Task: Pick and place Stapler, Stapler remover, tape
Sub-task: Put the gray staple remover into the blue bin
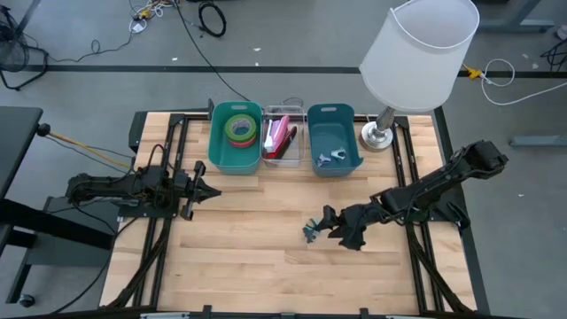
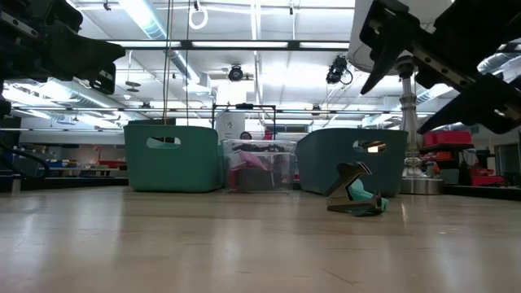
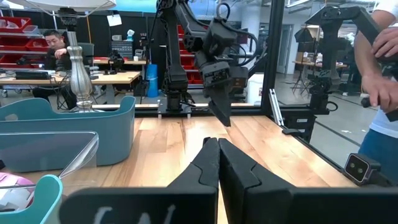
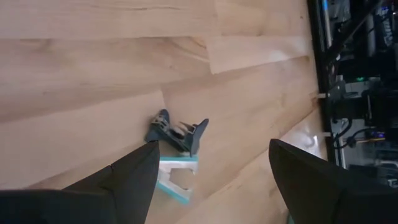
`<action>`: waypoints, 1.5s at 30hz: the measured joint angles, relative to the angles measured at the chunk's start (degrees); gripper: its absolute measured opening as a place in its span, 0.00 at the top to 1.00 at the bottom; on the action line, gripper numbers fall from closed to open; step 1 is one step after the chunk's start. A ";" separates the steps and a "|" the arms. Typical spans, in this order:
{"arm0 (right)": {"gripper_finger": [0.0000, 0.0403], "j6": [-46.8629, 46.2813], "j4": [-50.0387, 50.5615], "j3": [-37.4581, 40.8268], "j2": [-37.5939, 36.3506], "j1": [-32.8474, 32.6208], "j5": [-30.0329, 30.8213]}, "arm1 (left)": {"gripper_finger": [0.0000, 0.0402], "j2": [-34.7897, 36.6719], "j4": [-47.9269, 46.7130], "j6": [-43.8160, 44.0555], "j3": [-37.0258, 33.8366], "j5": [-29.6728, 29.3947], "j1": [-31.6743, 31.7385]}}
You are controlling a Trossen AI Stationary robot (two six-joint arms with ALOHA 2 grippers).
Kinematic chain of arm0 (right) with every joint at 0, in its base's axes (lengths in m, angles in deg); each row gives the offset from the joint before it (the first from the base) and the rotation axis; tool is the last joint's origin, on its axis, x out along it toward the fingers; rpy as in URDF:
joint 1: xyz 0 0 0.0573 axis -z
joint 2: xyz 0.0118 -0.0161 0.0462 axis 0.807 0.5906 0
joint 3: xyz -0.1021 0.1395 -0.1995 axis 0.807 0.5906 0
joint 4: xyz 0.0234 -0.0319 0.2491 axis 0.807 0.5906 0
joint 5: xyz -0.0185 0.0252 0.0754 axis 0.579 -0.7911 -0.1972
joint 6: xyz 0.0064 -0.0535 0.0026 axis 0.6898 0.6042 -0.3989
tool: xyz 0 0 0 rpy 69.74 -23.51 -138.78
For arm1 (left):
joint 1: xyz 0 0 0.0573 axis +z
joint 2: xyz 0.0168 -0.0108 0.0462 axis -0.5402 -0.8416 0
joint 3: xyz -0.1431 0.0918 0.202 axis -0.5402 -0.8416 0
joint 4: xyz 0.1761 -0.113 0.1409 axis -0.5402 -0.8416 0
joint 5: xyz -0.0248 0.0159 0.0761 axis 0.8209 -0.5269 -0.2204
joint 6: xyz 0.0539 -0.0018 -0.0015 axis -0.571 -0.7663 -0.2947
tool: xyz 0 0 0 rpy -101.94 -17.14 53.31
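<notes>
A stapler remover (image 1: 310, 232) with dark jaws and a teal handle lies on the wooden table, right of centre; it also shows in the low view (image 2: 356, 195) and the right wrist view (image 4: 177, 140). My right gripper (image 1: 334, 227) hangs open above it and slightly to its right (image 4: 214, 146), well clear of the table in the low view (image 2: 392, 110). A green bin (image 1: 219, 152) at the far edge holds rolls of tape (image 1: 240, 129). The clear bin beside it holds a red stapler (image 1: 280, 138). My left gripper (image 1: 202, 190) waits shut over the table's left side (image 3: 217, 152).
A blue bin (image 1: 347, 117) right of the clear bin holds another stapler remover (image 1: 333, 158). A table lamp with a white shade (image 1: 418, 49) stands on its metal foot (image 1: 378, 135) at the far right. A person (image 3: 380, 74) stands beyond the table. Bare wood lies at the near edge.
</notes>
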 joint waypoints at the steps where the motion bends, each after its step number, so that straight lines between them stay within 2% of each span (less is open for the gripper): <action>1: 0.25 -0.45 -0.13 0.00 0.00 0.21 -0.42 | 0.99 0.00 0.00 0.00 0.00 0.00 0.00; 24: 0.25 -0.24 -9.38 -0.04 11.74 2.02 -0.17 | 0.99 0.00 0.00 -0.02 0.00 0.00 0.01; 34: 0.26 -0.30 -11.10 -0.02 13.58 3.64 -0.11 | 0.99 0.00 0.00 -0.02 0.00 0.00 0.01; 45: 0.44 -0.63 -11.43 -0.02 13.88 3.74 -0.11 | 0.99 0.00 0.00 -0.01 -0.02 0.02 0.00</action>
